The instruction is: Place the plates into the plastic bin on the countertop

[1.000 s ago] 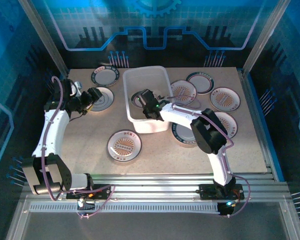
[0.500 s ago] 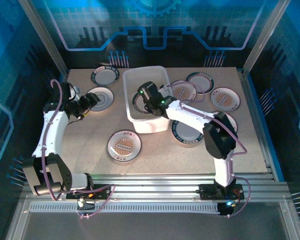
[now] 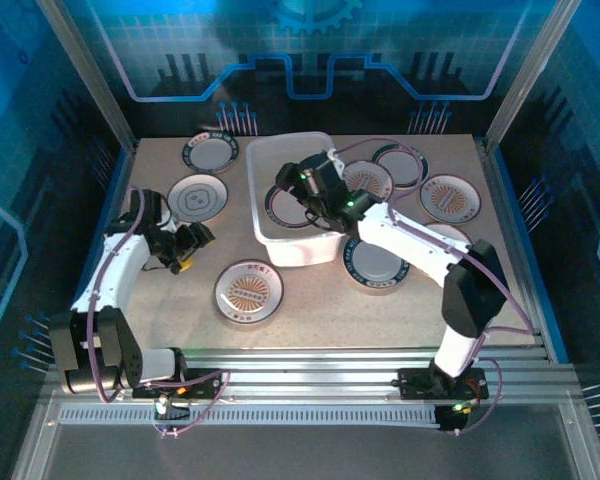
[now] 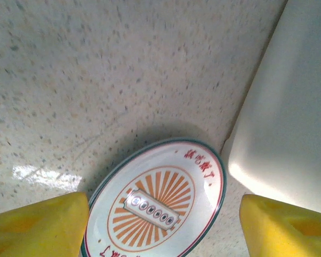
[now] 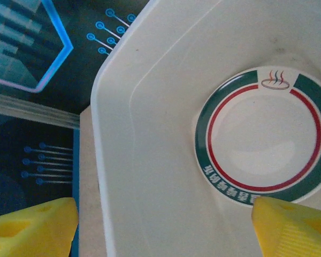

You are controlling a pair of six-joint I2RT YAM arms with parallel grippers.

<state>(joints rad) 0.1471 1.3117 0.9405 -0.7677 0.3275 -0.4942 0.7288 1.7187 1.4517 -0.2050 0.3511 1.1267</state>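
- Your right tool (image 5: 160, 230) is hanging over the bin (image 3: 302, 254). Its yellow fingertips (image 5: 29, 227) are standing wide apart with nothing between them.
- A green-ringed plate (image 5: 262, 142) is lying flat on the bin's floor, toward the bin's left wall as the overhead camera sees it. It is not touching the right tool.
- Your left tool (image 3: 192, 243) is hovering over the counter (image 3: 180, 300), left of the bin and well apart from it. Its fingertips are also spread wide and it is holding nothing.
- The left wrist camera is looking down on a sunburst plate (image 4: 155, 203). That plate is resting flat on the counter just in front of the bin's near left corner.
- A pale plate (image 3: 197, 197) is sitting on the counter near the bin's left wall.
- A dark-rimmed plate (image 3: 209, 153) is lying beyond it, near the bin's far left corner.
- An orange-centred plate (image 3: 372, 178) is lying just beside the bin's right wall, partly covered by the right arm.
- A second dark-rimmed plate (image 3: 400, 165) is sitting right of that one, farther from the bin.
- Another orange plate (image 3: 448, 197) is lying farther right again.
- A green-edged plate (image 3: 375, 268) is resting by the bin's near right corner, partly under the right arm.
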